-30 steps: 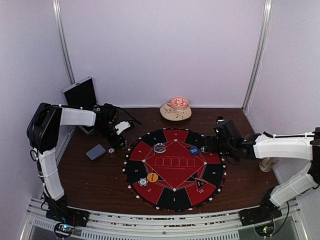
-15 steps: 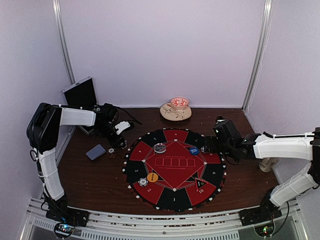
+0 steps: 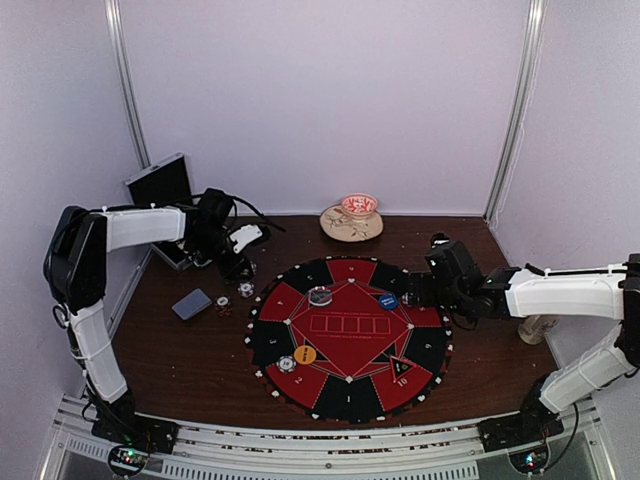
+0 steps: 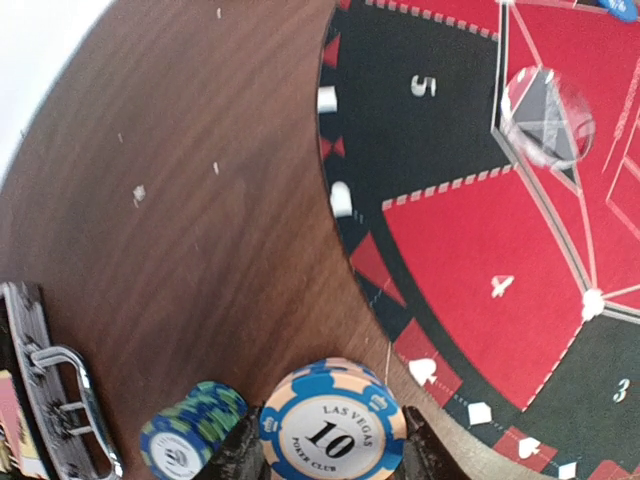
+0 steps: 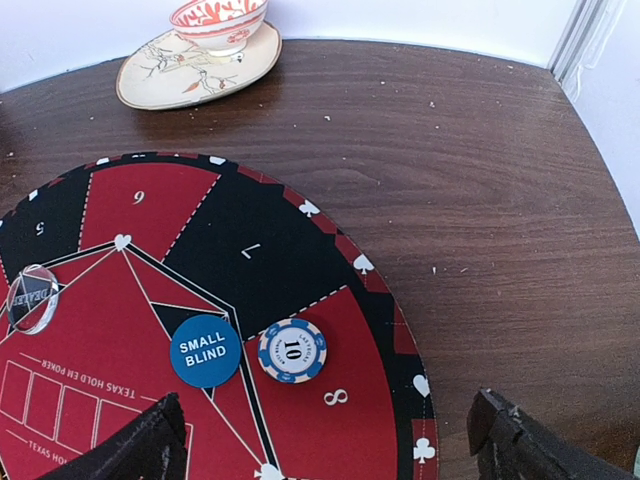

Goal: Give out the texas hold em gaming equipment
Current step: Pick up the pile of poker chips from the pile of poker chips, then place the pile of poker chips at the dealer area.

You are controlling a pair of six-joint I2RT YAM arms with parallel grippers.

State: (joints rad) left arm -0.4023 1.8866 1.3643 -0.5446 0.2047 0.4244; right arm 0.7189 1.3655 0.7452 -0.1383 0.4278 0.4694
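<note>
A 10 chip (image 4: 332, 420) is being gripped between the narrowed fingers of the left tool (image 4: 332, 455), toward the desk's (image 4: 200, 200) far-left corner, just off the mat (image 4: 470, 290). A second chip (image 4: 190, 432) is lying beside it. The right tool (image 5: 330, 445) is being held wide and empty over the mat's right edge, near a placed chip (image 5: 292, 350). A chip delivery is judged to be underway. Next, an unfilled numbered section needs to be reached, then the chip lowered and released.
</note>
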